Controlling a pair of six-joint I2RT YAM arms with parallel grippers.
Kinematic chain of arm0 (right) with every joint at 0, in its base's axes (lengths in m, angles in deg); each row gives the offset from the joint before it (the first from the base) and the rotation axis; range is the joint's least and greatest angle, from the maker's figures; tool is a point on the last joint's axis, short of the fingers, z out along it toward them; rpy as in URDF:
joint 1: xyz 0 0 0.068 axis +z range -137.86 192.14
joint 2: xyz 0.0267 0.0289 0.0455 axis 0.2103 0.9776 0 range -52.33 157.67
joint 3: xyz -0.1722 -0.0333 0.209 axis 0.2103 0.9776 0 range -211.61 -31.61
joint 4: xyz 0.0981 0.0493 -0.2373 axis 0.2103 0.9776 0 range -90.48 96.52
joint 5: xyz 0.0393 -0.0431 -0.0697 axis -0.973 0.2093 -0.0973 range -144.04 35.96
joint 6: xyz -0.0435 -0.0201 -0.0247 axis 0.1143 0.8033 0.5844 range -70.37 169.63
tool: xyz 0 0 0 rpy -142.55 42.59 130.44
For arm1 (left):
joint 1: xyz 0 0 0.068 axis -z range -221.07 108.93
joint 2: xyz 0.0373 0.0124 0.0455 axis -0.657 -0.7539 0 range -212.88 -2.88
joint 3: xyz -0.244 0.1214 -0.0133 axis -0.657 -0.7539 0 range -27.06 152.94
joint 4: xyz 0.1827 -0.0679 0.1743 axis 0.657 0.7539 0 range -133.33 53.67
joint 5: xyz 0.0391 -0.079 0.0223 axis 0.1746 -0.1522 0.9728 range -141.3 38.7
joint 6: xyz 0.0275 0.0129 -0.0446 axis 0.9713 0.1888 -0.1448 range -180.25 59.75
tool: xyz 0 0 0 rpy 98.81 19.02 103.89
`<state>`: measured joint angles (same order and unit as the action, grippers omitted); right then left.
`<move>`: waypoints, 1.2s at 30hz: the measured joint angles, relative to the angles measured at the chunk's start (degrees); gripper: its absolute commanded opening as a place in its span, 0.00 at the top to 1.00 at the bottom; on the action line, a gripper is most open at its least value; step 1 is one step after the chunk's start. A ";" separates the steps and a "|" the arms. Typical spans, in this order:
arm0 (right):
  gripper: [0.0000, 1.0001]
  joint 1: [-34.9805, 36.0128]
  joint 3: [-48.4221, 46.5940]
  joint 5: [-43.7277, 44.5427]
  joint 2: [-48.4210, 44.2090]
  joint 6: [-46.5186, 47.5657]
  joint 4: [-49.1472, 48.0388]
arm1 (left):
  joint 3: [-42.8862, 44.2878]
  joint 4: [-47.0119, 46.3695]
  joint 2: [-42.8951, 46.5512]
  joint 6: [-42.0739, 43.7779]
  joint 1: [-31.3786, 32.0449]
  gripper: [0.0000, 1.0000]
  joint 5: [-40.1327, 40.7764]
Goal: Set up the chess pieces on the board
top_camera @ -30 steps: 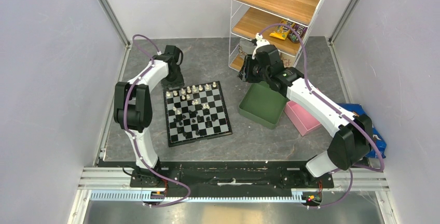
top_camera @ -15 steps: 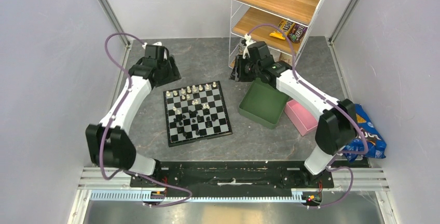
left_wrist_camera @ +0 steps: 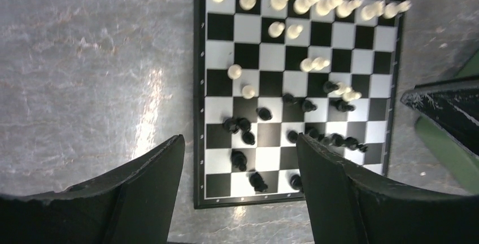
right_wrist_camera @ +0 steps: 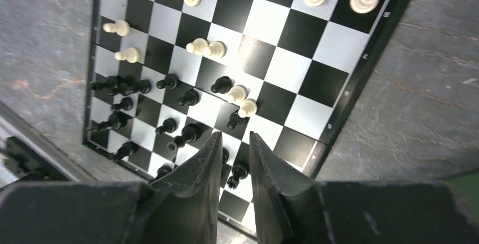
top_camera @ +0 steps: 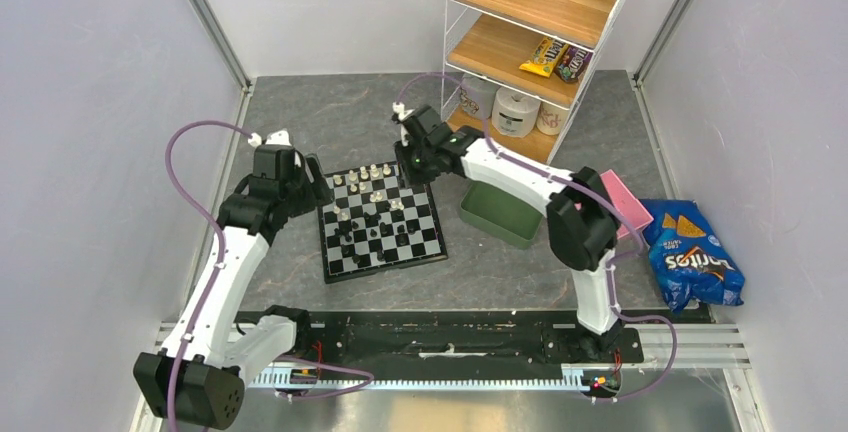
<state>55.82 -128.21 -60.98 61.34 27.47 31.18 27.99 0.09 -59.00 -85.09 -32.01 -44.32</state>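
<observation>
Pieces (left_wrist_camera: 264, 113) sit jumbled on the board (top_camera: 387, 267): white along its far row and mid-board, black crowded on its near half. The left pincer (left_wrist_camera: 239, 162), wide and empty, hovers off its left edge. The right pincer (right_wrist_camera: 235, 142), narrow and empty, hangs over its far-right corner. Reaching into that cluster risks toppling neighbours.

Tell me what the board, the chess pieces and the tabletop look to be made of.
Board: glossy, likely plastic or laminated card; its squares show sheen. Chess pieces: smooth cream and black, probably moulded plastic. Tabletop: grey, veined like stone, with glare; possibly printed laminate.
</observation>
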 measured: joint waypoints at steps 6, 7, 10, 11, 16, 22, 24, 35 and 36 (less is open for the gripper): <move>0.72 2.19 -3.96 2.95 7.89 1.42 2.21 | -2.60 3.65 0.46 0.09 0.00 0.20 0.70; 0.72 2.19 -5.01 3.32 9.25 1.60 3.08 | -2.60 4.20 0.63 0.09 0.00 0.20 1.42; 0.72 2.23 -7.54 4.59 12.09 2.14 4.31 | -3.04 4.48 1.55 0.07 0.00 0.21 2.14; 0.71 2.23 -8.31 4.94 12.72 2.29 4.72 | -3.41 4.42 1.99 0.07 -0.02 0.21 2.10; 0.70 2.54 -10.36 5.66 13.57 2.71 5.86 | -4.09 4.57 3.04 0.04 0.00 0.21 3.28; 0.69 3.69 -11.43 5.77 13.57 2.69 6.73 | -4.13 4.63 4.39 0.02 0.00 0.21 5.20; 0.69 4.17 -11.43 5.77 13.57 2.69 7.06 | -4.13 4.66 4.66 0.02 0.00 0.21 5.51; 0.69 5.07 -11.43 6.47 13.60 2.69 8.35 | -4.13 4.74 4.76 0.02 -0.09 0.21 6.43; 0.69 5.07 -11.43 6.75 13.60 2.69 8.35 | -4.13 4.74 4.76 0.02 -0.11 0.21 6.43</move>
<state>60.89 -139.64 -54.22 74.94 30.16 39.53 23.86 4.83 -54.23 -85.07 -32.12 -37.89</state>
